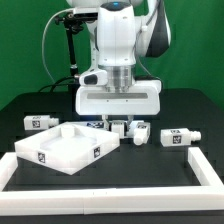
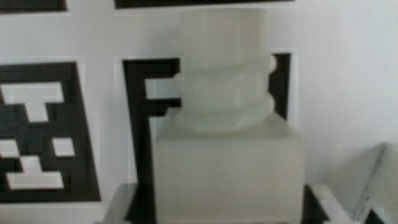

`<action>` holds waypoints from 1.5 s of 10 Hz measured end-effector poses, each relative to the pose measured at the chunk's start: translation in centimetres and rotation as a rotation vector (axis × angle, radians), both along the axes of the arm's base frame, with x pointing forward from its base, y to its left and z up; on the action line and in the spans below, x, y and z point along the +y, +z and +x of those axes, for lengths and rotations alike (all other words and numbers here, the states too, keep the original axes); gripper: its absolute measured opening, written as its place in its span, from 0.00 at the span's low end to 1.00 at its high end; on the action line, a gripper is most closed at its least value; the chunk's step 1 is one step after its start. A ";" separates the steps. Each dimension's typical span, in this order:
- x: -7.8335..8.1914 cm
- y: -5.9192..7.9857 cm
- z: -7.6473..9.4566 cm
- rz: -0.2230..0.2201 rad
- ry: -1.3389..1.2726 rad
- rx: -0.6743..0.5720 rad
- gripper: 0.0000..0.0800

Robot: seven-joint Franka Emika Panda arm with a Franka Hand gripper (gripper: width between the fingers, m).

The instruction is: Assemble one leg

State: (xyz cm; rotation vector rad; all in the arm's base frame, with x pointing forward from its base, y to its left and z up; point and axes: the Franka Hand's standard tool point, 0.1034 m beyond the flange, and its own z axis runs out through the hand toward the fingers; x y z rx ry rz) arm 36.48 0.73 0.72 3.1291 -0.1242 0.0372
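Note:
In the wrist view a white leg [image 2: 221, 120] fills the middle, its ridged, threaded end pointing away. My gripper [image 2: 224, 206] is shut on its square body, with a dark finger [image 2: 135, 206] against each side. In the exterior view my gripper [image 1: 120, 128] is down at the table, just behind the white square panel [image 1: 62, 150]; the held leg shows there between the fingers. Another leg [image 1: 141, 133] lies right beside the gripper, one [image 1: 40, 122] lies at the exterior view's left, and one [image 1: 178, 138] at its right.
A white raised rail [image 1: 120, 180] runs along the table's front and up both sides. Large black-and-white tags [image 2: 39, 122] show close behind the held leg in the wrist view. The black table [image 1: 150, 158] has bare room between panel and right leg.

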 end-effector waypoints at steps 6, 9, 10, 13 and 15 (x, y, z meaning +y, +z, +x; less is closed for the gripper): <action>0.4 4.1 0.7 0.038 0.009 0.041 0.76; -2.0 7.9 2.9 0.036 0.178 -0.025 0.81; -3.8 8.3 4.3 0.016 0.316 -0.074 0.81; -6.1 6.5 4.6 -0.013 0.551 -0.100 0.81; -6.1 6.6 4.5 -0.013 0.549 -0.102 0.81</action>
